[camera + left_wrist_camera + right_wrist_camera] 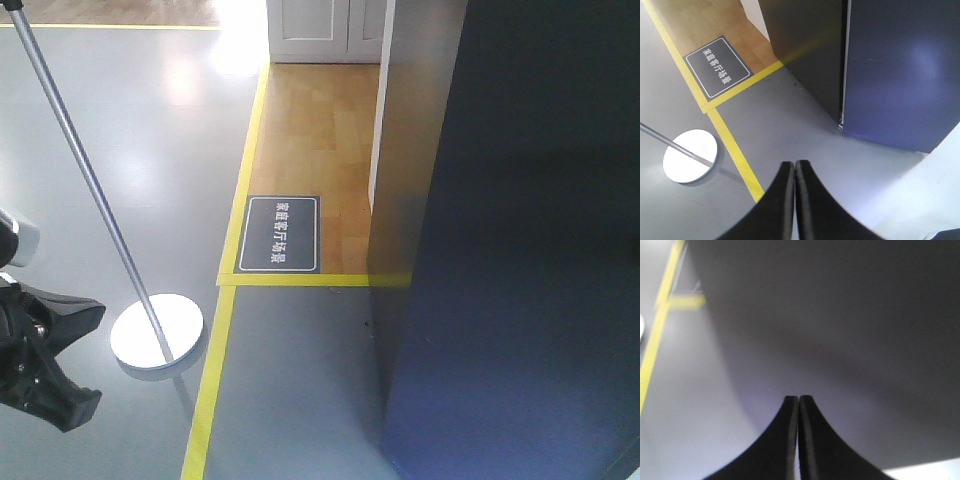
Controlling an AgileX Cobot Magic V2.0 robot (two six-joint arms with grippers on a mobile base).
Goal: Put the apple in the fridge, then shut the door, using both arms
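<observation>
Fridge (520, 260) stands upright, long axis vertical, dark blue door (900, 70) shut flat against the body; a thin seam runs top to bottom between door face and side panel in the left wrist view. Apple not visible in any view.

Left gripper (794, 172): fingers pressed together, no gap, nothing between them. Hanging over bare floor, clear of everything. Fridge's lower corner sits ahead and to the right of the tips, apart from them.

Right gripper (798, 405): also fully closed, empty. Dark grey fridge surface fills the view ahead of and above the tips; can't tell if the tips touch it, view is blurred.

Floor (120, 150) is glossy grey, glare patches on it. Yellow tape line (735, 150) runs just left of the left gripper's tips and ahead to a taped corner. Beyond that corner, wood-look flooring (315, 140) with a dark floor sign (717, 67) in white characters, ahead-left of the left gripper. Round white stand base (690, 156) with a slanted silver pole (90, 180) sits left of the left gripper. White cabinet doors (325, 30) at the far end in the front view.
</observation>
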